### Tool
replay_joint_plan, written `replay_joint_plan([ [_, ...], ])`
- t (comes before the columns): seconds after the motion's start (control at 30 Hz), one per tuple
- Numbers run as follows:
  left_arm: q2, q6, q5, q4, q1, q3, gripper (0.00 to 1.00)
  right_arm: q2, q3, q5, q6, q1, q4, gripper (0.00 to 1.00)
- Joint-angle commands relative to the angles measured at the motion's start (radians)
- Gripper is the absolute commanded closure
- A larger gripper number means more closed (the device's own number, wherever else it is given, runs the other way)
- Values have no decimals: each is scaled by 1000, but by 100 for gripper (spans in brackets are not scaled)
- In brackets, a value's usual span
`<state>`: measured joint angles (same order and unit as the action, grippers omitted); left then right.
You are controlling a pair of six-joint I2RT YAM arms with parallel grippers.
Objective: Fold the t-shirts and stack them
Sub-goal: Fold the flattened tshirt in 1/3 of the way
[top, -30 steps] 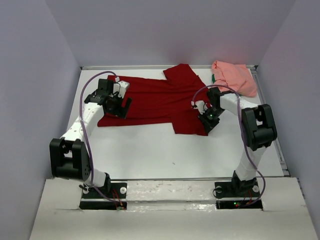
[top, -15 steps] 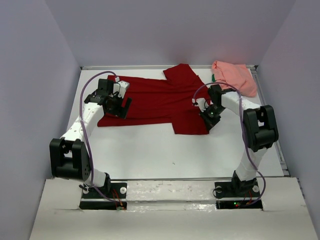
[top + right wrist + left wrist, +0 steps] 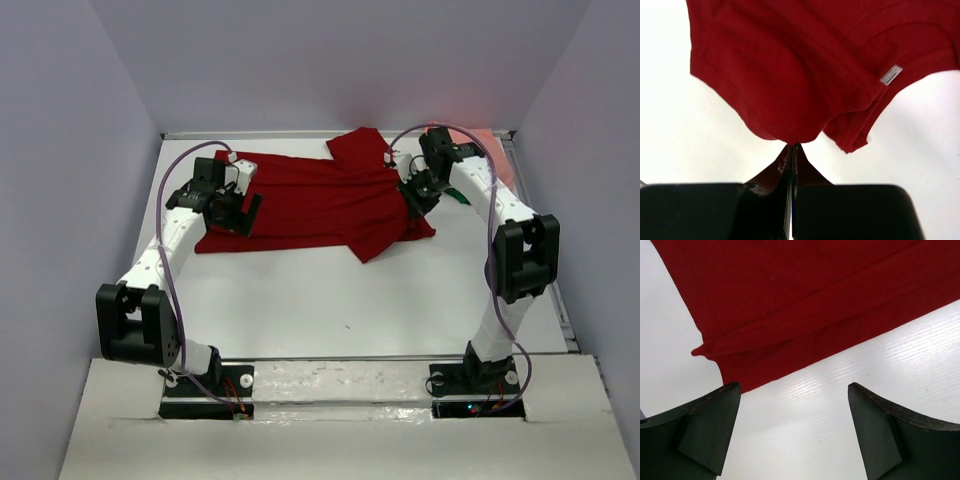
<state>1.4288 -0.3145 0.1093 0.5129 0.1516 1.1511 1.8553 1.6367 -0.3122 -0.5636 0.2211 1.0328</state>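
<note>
Right jaws clamp dark red t-shirt point(image 3: 310, 205) edge — raised | left jaws spread

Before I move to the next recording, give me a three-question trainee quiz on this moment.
1. True or false: the left gripper is clamped on the dark red t-shirt.
2. What is pinched in the right gripper? A the dark red t-shirt; B a towel; C nothing.
3. Fill in: seen from the top camera, the salmon pink t-shirt lies at the far ____ corner of the table.
Key: 1 false, its jaws are open; 2 A; 3 right.
</note>
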Motion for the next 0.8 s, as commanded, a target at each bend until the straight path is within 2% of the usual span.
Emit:
replay_joint_plan([
  [0.0,-45,6,-5,-10,8,-19,1,59,100,-25,13,-8,27,100],
  [0.53,-36,12,-11,-20,11,-40,1,274,474,-48,60,-8,44,100],
  [0.77,-37,11,-13,-20,11,-48,1,323,560,-39,88,-8,17,100],
])
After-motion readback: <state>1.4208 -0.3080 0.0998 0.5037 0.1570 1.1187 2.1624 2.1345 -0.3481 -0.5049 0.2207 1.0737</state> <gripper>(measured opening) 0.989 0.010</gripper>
